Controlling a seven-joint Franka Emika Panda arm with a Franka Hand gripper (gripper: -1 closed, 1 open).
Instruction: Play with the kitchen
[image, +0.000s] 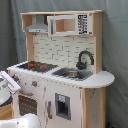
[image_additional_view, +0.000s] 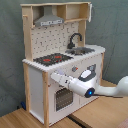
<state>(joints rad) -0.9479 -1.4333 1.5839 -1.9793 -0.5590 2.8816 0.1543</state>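
Toy kitchen (image_additional_view: 55, 60) stands on the wooden surface (image_additional_view: 95, 112) before a grey curtain (image_additional_view: 112, 25). Gripper (image_additional_view: 55, 78) at the oven front below the hob (image_additional_view: 52, 58); finger state cannot be told.

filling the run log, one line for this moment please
arm: end effector at toy kitchen front | near: oven door | hob: bare | grip: unclear

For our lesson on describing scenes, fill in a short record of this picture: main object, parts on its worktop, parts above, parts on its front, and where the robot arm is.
main object: toy kitchen, white and pale wood
worktop: hob, sink, black tap
above: grey hood, microwave
front: oven door
robot arm: gripper at the kitchen front, just above the oven door
floor: wooden
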